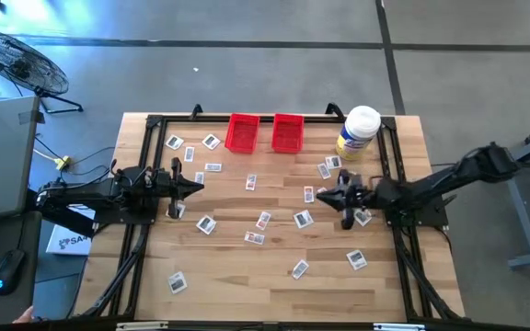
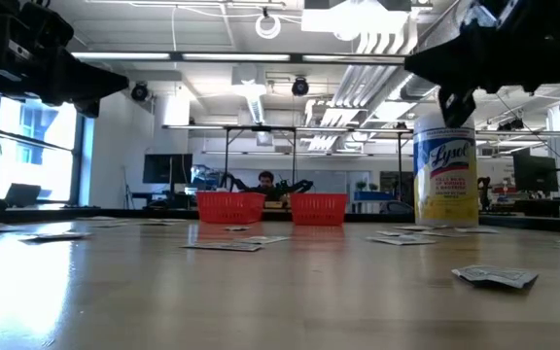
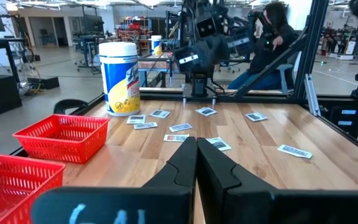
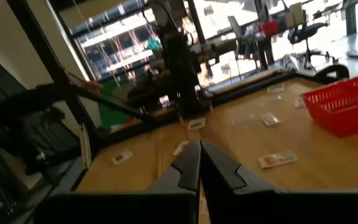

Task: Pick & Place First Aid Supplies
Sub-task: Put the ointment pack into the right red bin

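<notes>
Overhead, the wooden table (image 1: 274,267) carries about twenty first aid packets (image 1: 303,219), small flat white rectangles with dark print, scattered across most of its surface. Taking the table's centre as the dial and its far edge as twelve, one cluster lies toward ten and eleven o'clock, a loose band runs through the centre, another group sits near two o'clock beside the jar, and a few single packets lie at four, five and eight o'clock toward the front edge. None of them is in a bin.

Two red mesh bins (image 1: 242,132) stand side by side at twelve o'clock against the far edge. At about one o'clock, just beside the right bin, stands an upright Lysol wipes canister (image 1: 358,133) with a white lid and yellow label.

At nine o'clock the left gripper (image 1: 197,186) hovers above the table, its fingers (image 3: 188,165) pressed together with nothing between them. At three o'clock the right gripper (image 1: 323,195) points toward the centre over the packets there; its fingers (image 4: 191,165) also meet at the tips and hold nothing.

Beyond the table a person (image 3: 272,37) in dark clothing sits in the room.
</notes>
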`<state>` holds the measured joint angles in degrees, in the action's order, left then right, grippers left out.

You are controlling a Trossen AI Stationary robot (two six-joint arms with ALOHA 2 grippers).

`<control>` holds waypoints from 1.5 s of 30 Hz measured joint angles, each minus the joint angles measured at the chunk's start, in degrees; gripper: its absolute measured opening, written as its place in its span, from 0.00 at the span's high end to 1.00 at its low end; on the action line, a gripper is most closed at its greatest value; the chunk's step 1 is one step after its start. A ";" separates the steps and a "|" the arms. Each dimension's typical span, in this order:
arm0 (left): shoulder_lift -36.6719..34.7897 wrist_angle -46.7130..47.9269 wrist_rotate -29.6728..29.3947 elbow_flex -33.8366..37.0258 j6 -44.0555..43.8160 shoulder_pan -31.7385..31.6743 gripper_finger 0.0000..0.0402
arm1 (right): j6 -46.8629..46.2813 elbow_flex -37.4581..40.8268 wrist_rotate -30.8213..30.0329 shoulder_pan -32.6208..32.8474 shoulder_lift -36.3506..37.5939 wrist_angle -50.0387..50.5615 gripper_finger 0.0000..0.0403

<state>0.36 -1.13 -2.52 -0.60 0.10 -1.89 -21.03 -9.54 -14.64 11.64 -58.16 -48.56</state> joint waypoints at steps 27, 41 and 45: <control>0.00 -0.02 0.00 0.00 0.02 0.00 1.00 | 14.79 -29.05 5.54 -9.04 -27.35 62.81 0.79; 0.00 -0.02 0.00 0.00 0.00 0.00 1.00 | 24.11 -29.03 8.18 -12.43 -29.33 64.28 0.79; 0.02 -0.02 0.00 0.00 0.02 0.00 1.00 | 25.94 -29.03 7.94 -12.43 -29.33 64.22 0.79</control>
<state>0.38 -1.15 -2.52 -0.60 0.12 -1.89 4.91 -38.57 -6.70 -0.80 -87.48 15.66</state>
